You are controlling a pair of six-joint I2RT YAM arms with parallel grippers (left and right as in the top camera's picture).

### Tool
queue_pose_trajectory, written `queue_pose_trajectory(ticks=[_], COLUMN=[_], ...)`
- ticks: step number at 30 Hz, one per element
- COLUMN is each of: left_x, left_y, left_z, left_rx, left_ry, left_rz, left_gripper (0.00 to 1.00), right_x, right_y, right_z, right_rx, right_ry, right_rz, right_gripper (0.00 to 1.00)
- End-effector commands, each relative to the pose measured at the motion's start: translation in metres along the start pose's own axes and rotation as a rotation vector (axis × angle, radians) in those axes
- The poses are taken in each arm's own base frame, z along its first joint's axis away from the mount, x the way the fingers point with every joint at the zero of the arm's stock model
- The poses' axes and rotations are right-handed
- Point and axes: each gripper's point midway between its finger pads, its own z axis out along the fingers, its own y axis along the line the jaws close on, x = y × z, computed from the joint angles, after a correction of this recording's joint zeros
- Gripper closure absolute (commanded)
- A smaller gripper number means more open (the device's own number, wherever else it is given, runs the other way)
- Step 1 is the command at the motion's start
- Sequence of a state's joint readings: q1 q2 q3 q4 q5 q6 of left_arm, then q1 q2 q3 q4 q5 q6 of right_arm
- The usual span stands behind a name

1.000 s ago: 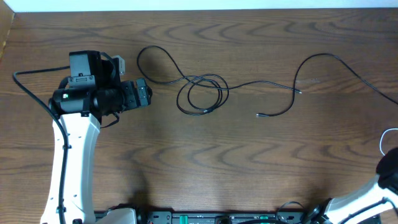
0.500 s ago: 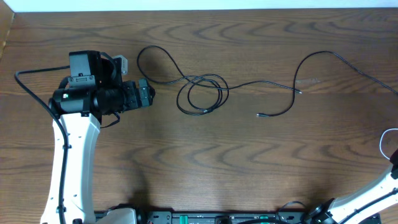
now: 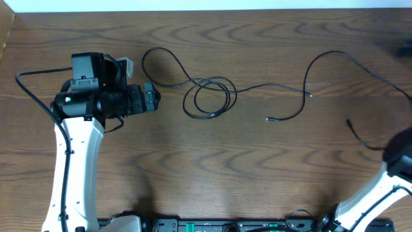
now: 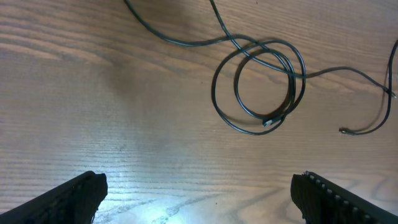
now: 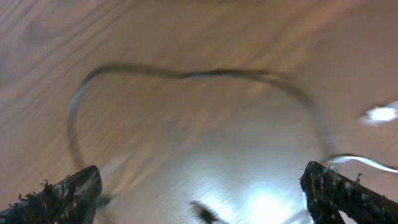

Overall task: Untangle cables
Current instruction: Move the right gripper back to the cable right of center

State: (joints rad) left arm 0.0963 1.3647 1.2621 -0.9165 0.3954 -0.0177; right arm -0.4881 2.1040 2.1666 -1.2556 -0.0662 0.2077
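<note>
While my left tool (image 3: 152,98) hangs released, jaws spread wide, I see bare worktop (image 3: 193,167) under it and the black cable (image 3: 209,96) near, just ahead of it. That cable lies flat near mid-worktop in a double ring. One tail curls back toward the tool, and another strand runs on right in a tall arc to the worktop's edge. My right tool (image 5: 199,199) is released too, jaws wide. Its view is blurred, with black cable arcing across the wood below and the white cable (image 5: 360,160) just beside one fingertip.
</note>
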Motion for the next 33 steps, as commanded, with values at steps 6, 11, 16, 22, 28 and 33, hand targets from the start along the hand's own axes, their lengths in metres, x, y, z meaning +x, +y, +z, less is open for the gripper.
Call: queue_pose_trajectory(ticks=[6, 11, 16, 22, 28, 33], left_x=[0.001, 0.001, 0.001, -0.004, -0.004, 0.0], left_y=[-0.003, -0.003, -0.002, -0.003, -0.001, 0.0], left_z=[-0.004, -0.004, -0.004, -0.004, -0.003, -0.001], left_rx=[0.015, 0.015, 0.012, 0.013, 0.005, 0.004], left_ry=[-0.008, -0.008, -0.008, -0.026, -0.027, -0.017], left_rz=[0.022, 0.024, 0.026, 0.032, 0.059, 0.056], left_gripper=[0.0, 0.0, 0.0, 0.0, 0.0, 0.0], right_x=[0.058, 0.093, 0.117, 0.142, 0.168, 0.194], right_y=[0.125, 0.168, 0.18, 0.186, 0.155, 0.138], right_z=[0.007, 0.018, 0.037, 0.063, 0.105, 0.128], right_rx=[-0.05, -0.039, 0.025, 0.078, 0.184, 0.209], right_ry=[0.077, 0.116, 0.154, 0.195, 0.235, 0.29], right_rz=[-0.139, -0.175, -0.187, -0.258, -0.302, -0.339], right_gripper=[0.01, 0.01, 0.07, 0.17, 0.19, 0.22])
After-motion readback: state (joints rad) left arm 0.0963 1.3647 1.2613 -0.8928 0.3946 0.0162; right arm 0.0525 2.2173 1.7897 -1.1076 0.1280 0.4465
